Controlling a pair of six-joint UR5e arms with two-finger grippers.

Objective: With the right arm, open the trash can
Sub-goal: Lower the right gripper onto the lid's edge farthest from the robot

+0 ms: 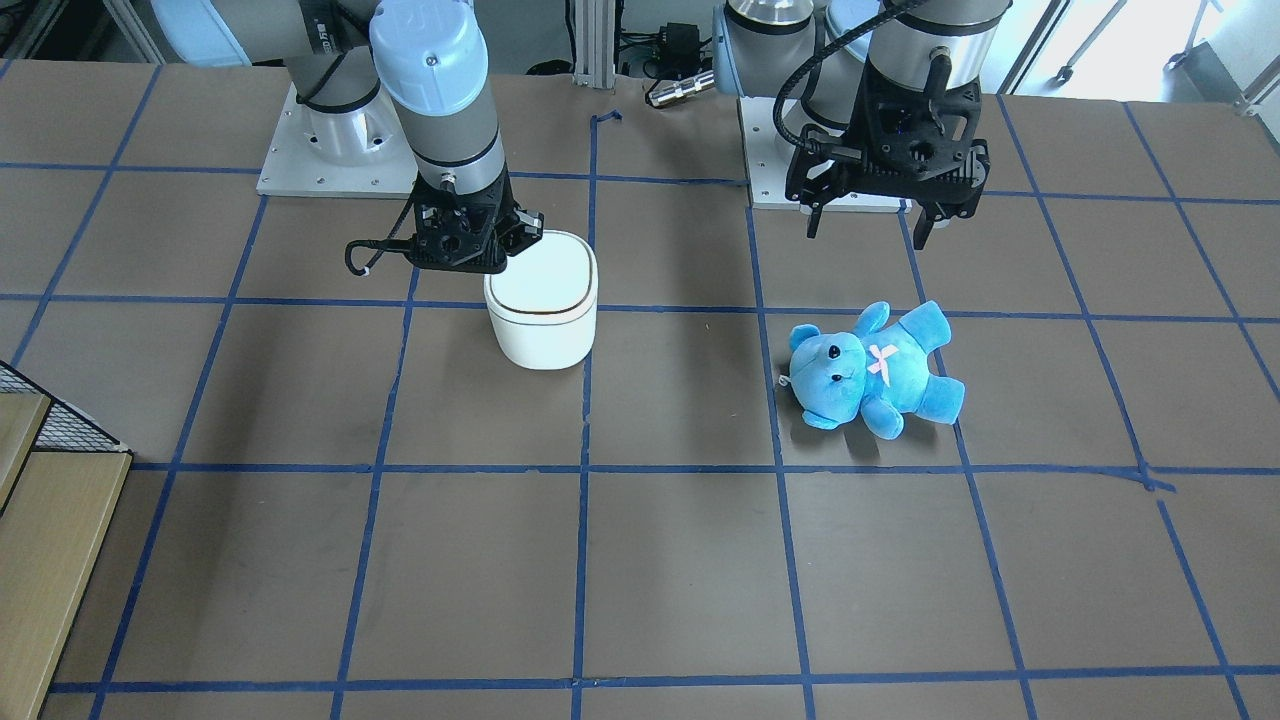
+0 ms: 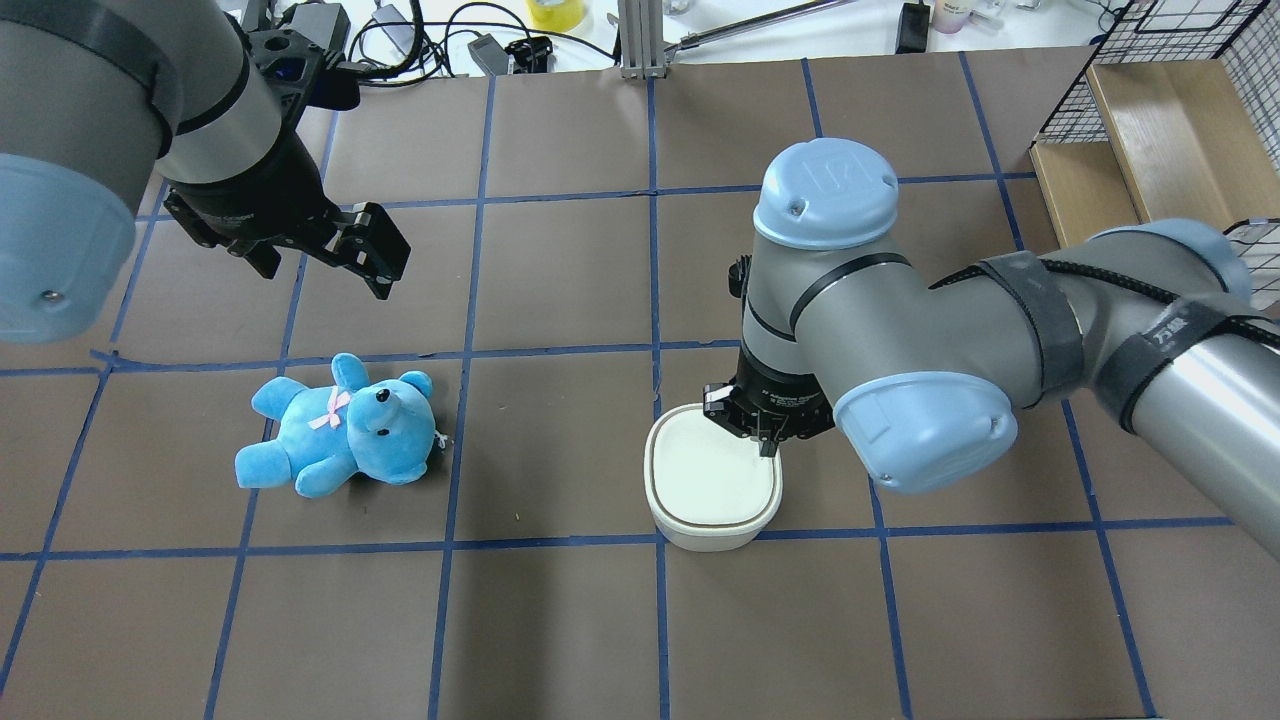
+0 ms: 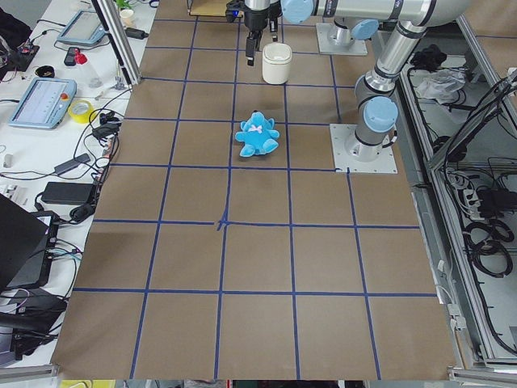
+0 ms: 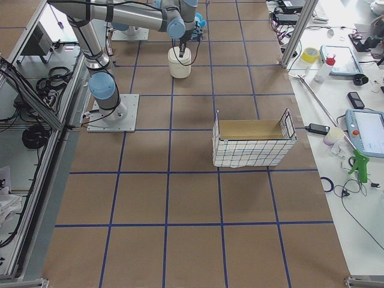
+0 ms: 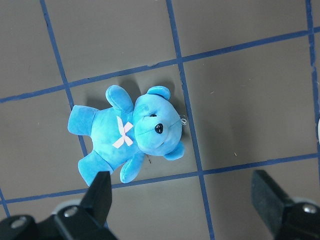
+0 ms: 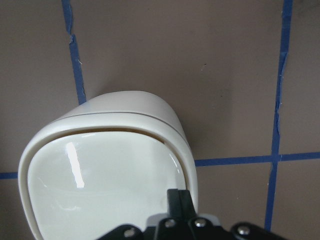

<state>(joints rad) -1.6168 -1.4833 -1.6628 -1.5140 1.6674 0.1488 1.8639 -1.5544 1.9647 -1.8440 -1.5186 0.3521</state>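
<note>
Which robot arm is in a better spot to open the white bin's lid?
Right. The right gripper is already at the edge of the trash can lid, fingers together. The left gripper hangs open by the teddy bear, well away from the bin.

- Our right arm (image 2: 1000, 300) reaches forward with the wrist turned straight down; the right gripper (image 6: 179, 196) points downward, its two fingers closed together.
- Our left arm (image 2: 90, 110) hangs above the table; the left gripper (image 5: 184, 197) faces down, jaws spread wide.
</note>
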